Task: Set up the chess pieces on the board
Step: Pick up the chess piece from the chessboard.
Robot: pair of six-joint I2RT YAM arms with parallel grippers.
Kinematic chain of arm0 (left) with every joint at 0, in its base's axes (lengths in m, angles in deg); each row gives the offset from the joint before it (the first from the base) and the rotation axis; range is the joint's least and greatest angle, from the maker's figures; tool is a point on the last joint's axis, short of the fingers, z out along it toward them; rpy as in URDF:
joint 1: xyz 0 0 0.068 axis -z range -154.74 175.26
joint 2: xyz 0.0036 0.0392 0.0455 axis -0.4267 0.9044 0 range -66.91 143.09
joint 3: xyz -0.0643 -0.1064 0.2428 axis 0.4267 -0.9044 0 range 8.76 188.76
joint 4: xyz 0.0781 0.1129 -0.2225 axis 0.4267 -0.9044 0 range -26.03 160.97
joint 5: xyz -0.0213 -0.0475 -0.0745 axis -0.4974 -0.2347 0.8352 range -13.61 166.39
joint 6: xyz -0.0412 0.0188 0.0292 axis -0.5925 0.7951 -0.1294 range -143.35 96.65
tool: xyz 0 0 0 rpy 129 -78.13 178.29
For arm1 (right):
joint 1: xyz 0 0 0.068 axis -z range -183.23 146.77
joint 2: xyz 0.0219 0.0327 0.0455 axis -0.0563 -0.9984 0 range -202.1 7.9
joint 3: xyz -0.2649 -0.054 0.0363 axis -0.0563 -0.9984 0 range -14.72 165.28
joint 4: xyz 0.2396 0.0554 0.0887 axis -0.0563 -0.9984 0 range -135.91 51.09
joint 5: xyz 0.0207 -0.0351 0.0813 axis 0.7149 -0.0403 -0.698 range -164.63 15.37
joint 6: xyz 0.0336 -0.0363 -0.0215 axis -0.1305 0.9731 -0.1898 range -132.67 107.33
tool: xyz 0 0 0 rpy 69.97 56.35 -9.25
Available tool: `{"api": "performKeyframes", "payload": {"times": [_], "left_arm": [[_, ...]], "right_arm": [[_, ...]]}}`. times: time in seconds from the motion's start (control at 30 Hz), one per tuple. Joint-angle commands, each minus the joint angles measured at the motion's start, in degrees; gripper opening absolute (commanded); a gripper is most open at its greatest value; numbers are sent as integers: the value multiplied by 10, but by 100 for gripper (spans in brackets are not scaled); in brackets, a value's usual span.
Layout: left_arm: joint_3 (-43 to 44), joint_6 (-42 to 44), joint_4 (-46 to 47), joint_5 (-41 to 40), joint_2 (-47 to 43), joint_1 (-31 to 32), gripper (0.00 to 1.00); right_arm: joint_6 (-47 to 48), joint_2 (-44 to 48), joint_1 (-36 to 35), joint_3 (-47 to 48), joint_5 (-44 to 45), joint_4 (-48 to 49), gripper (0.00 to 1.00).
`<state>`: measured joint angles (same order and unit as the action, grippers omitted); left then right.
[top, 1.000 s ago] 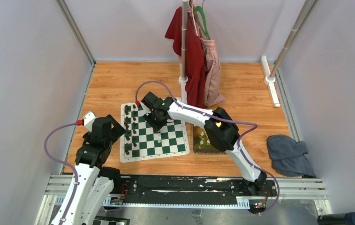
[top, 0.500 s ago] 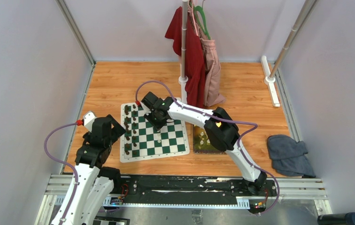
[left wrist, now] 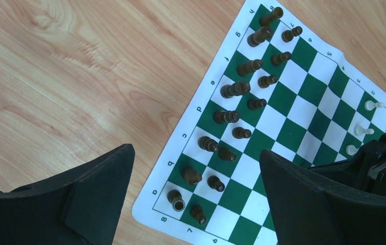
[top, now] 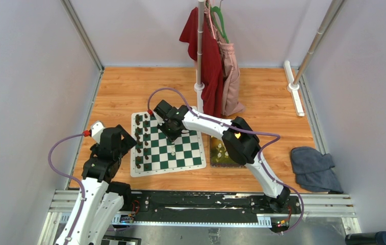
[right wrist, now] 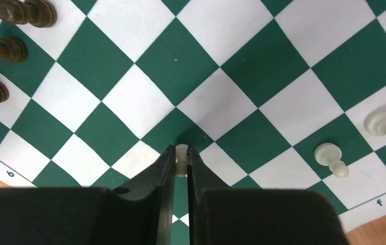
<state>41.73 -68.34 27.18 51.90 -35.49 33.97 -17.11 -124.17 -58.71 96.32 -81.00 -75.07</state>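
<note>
Right wrist view: right tool [right wrist: 181,150] clamps cream chess piece [right wrist: 181,162] between its jaws.

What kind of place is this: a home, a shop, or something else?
Probably a robot test booth, not a home: two arms bolted to a metal rail, plain grey walls around a wooden table, and a chess board.

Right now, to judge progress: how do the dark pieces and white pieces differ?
Dark pieces fill two full rows along one edge of the board; white pieces are few, near the opposite edge. No dark piece is gripped; one white sits pinched in the right gripper. Those on the board all stand upright.
</note>
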Motion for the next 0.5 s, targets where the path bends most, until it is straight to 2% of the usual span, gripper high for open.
{"api": "performKeyframes", "payload": {"times": [0.0,0.3,0.47], "left_arm": [[-4,3,6,-6,1,-3,100],[-7,0,6,-7,-8,-3,100],[-6,0,6,-8,-6,-3,100]], "right_arm": [[10,9,6,19,23,-37,6],[10,22,8,22,38,-39,0],[10,33,12,18,45,-39,0]]}}
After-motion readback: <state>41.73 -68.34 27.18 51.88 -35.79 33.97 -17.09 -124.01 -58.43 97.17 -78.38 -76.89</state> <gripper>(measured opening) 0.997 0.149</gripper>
